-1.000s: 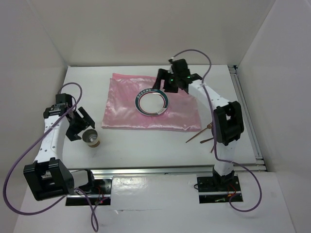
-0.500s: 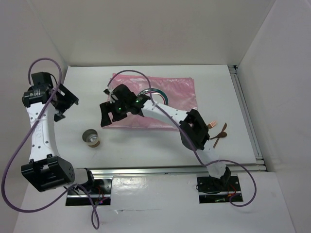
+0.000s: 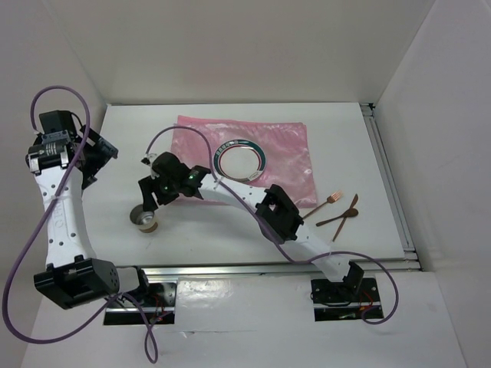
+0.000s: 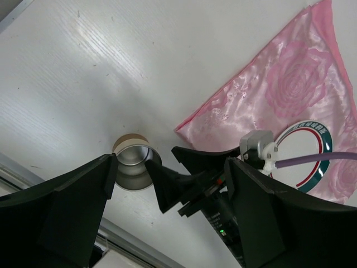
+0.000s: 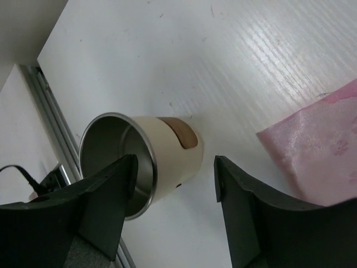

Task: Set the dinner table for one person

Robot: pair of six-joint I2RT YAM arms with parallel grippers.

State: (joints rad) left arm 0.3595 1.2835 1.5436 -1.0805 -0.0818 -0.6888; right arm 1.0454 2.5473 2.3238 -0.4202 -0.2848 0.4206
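Observation:
The dinner table [image 3: 230, 230] is a white top with metal rails. A cream cup with a steel inside [image 3: 143, 218] stands upright near its front left. My right gripper [image 3: 153, 201] reaches across and hovers open just over the cup. In the right wrist view the cup [image 5: 150, 159] lies between and below the open gripper [image 5: 173, 184], not held. My left gripper [image 3: 96, 159] is open and empty, raised at the far left. Its wrist view looks past the open gripper [image 4: 167, 195] down on the cup [image 4: 132, 164] and the right gripper [image 4: 192, 178].
A green-rimmed plate [image 3: 240, 161] lies on a shiny pink cloth [image 3: 284, 153] at the back middle. A copper fork [image 3: 326, 203] and two more copper utensils [image 3: 341, 217] lie at the right. Rails run along the front [image 3: 268, 267] and right edges.
My right arm swung from the plate across to the left and now hovers over the cup. My left gripper rose higher at the far left. The cup stayed put.

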